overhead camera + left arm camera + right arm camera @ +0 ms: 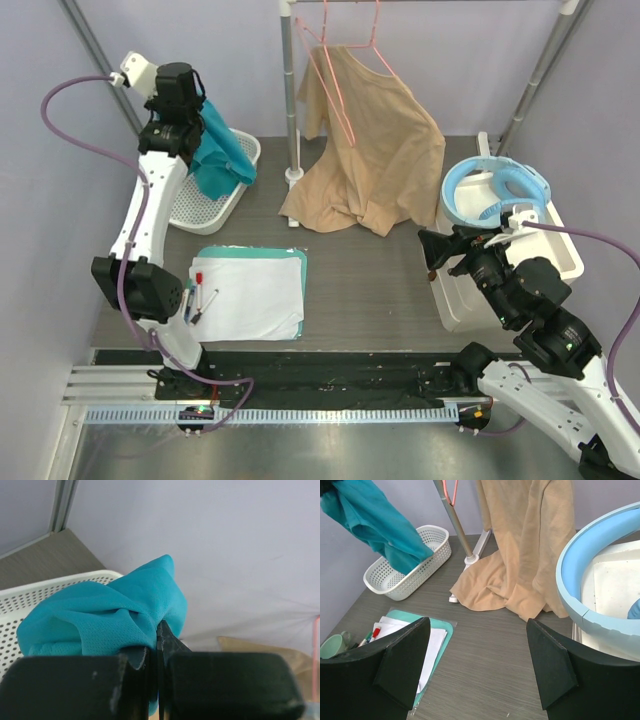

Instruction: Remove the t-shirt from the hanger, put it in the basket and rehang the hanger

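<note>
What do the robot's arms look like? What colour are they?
The left arm and right arm are white with chunky black joints. A purplish cable loops off each. The left gripper and right gripper have two black fingers.

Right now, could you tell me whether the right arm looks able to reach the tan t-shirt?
Probably yes. The right gripper is open and empty, and only bare table lies between it and the tan t-shirt; the blue ring sits off to its side.
</note>
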Controlling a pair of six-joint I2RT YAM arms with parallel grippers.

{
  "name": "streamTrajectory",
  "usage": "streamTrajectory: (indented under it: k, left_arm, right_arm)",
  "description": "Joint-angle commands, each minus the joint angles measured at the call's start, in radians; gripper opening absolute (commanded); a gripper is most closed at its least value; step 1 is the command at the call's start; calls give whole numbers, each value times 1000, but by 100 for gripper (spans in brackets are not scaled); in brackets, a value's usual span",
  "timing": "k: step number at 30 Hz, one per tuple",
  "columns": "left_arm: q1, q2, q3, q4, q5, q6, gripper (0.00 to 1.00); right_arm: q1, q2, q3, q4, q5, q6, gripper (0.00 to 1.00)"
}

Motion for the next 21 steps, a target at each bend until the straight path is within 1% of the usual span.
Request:
streamTrajectory:
  k: [1, 3, 6, 10, 12, 15, 18, 19, 21]
  left_arm:
    - [8, 6, -118, 40, -63, -51, 0]
    - [15, 18, -157, 51, -48, -62, 0]
    - [18, 21, -212, 33, -64, -102, 0]
    - [29, -2, -322, 68, -76, -137, 0]
    - [35, -5, -343, 85, -86, -128, 0]
    - [63, 14, -355, 62, -78, -121, 0]
    - [130, 37, -381, 77, 73, -137, 0]
    - [174, 47, -392, 92, 185, -122, 0]
    - [196, 52, -409, 118, 242, -54, 0]
  right_arm:
    - [2, -9, 9, 39, -13, 13, 83]
    - [2, -10, 6, 37, -8, 12, 83]
    - [2, -12, 11, 27, -3, 9, 83]
    - [2, -12, 11, 27, 0, 7, 83]
    - [2, -3, 15, 27, -8, 6, 83]
    - [2, 2, 20, 25, -14, 7, 83]
    - [2, -4, 22, 26, -14, 7, 83]
    - [2, -6, 22, 25, -14, 7, 83]
    - [2, -7, 17, 26, -13, 6, 83]
